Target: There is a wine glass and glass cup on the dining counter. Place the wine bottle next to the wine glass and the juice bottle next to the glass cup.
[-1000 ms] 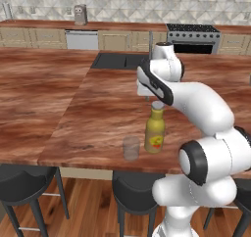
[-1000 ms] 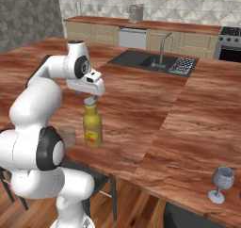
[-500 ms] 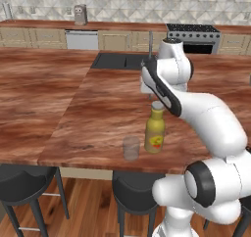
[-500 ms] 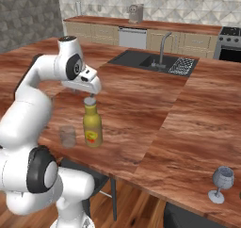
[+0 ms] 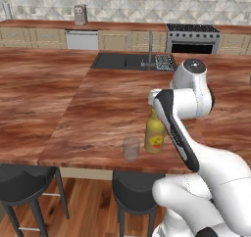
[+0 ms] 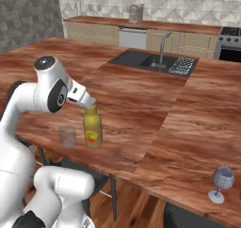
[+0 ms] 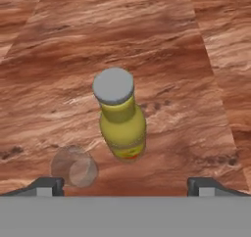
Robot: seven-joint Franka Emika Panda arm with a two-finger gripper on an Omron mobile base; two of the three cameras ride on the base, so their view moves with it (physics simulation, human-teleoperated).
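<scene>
The yellow juice bottle [image 5: 155, 133] [image 6: 92, 128] [image 7: 121, 123] stands upright near the front edge of the dining counter [image 5: 98, 99]. The short clear glass cup [image 5: 131, 148] [image 6: 67, 136] [image 7: 74, 167] stands just beside it, a small gap apart. My gripper [image 5: 153, 103] [image 6: 89, 102] [image 7: 126, 184] hovers over the bottle's grey cap, open, its fingers spread wide with nothing between them. Far along the counter's front edge stands the wine glass [image 6: 222, 181]. The wine bottle is out of view.
A dark inset sink [image 5: 130, 60] [image 6: 150, 62] with a faucet lies at the counter's far side. Black stools [image 5: 24, 182] stand below the front edge. The wall counter and stove [image 5: 193, 35] are behind.
My arm has swung its upper links round and the hand has come down towards the juice bottle's cap. Bottle and cup have not moved.
</scene>
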